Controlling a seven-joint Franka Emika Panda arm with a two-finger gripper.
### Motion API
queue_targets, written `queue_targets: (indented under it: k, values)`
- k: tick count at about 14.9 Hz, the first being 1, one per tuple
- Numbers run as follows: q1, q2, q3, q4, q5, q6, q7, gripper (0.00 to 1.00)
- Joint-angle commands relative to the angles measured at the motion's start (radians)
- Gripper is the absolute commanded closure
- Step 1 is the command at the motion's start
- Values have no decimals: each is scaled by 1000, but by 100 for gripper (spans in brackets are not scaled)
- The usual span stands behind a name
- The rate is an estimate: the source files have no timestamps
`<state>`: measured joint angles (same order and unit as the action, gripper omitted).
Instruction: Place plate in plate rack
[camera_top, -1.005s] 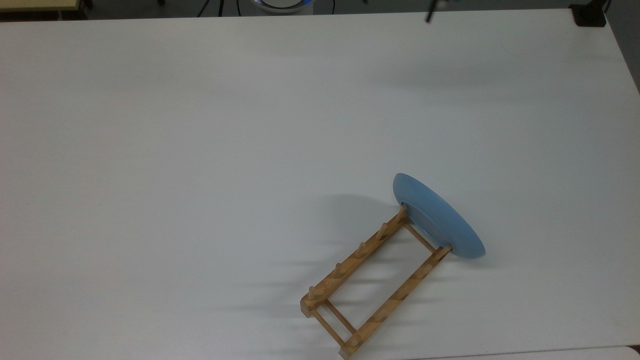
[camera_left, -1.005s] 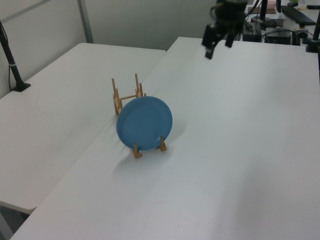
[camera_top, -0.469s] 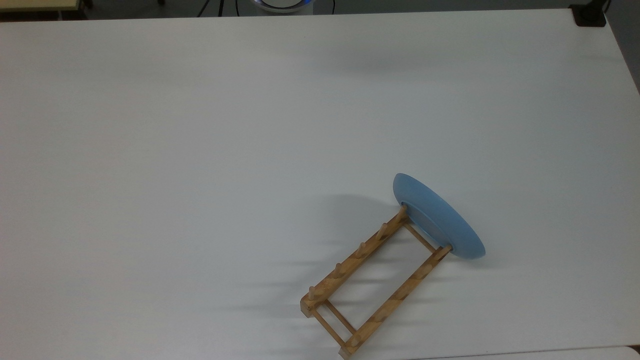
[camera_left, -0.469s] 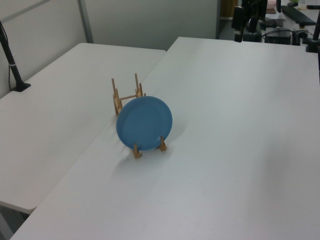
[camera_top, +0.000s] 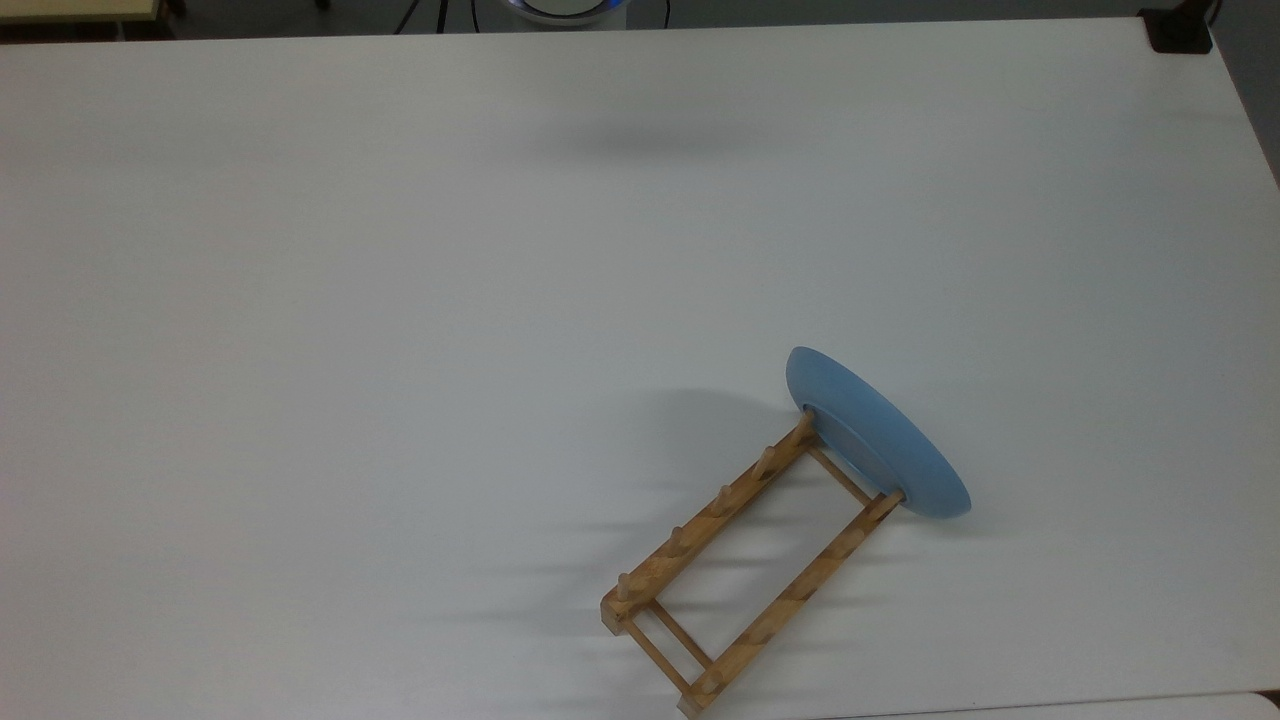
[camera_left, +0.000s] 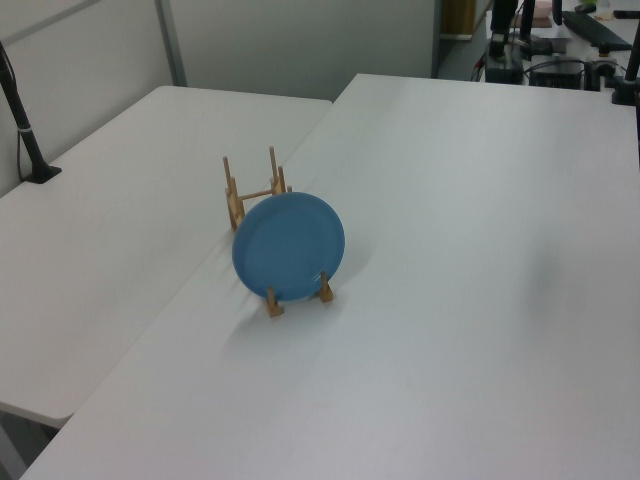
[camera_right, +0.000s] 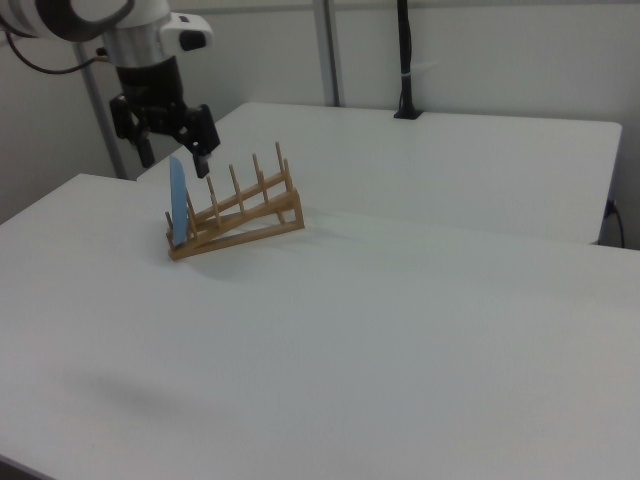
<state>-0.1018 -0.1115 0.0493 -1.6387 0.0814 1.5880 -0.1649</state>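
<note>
White surface (camera_top: 400, 300), grey partition walls behind. Plate (camera_top: 872, 432) upright in end slot of plate rack (camera_top: 745, 560), near the top view's lower-right edge. Pincer (camera_right: 172, 143) raised clear, fingers spread, holding nothing.

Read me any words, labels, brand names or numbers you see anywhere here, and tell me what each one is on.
No readable text in any view.
Round light-blue plate: plain, no markings.
Light-brown wooden peg rack: no label.
White table: bare of any sign.
Robot arm's tool: no legible lettering.
</note>
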Motion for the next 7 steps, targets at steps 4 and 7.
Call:
queue_targets:
  k: [4,7]
  values:
    - [4,4,-26,-3,23,29,-45,0]
    - [5,4,-25,2,23,20,-45,0]
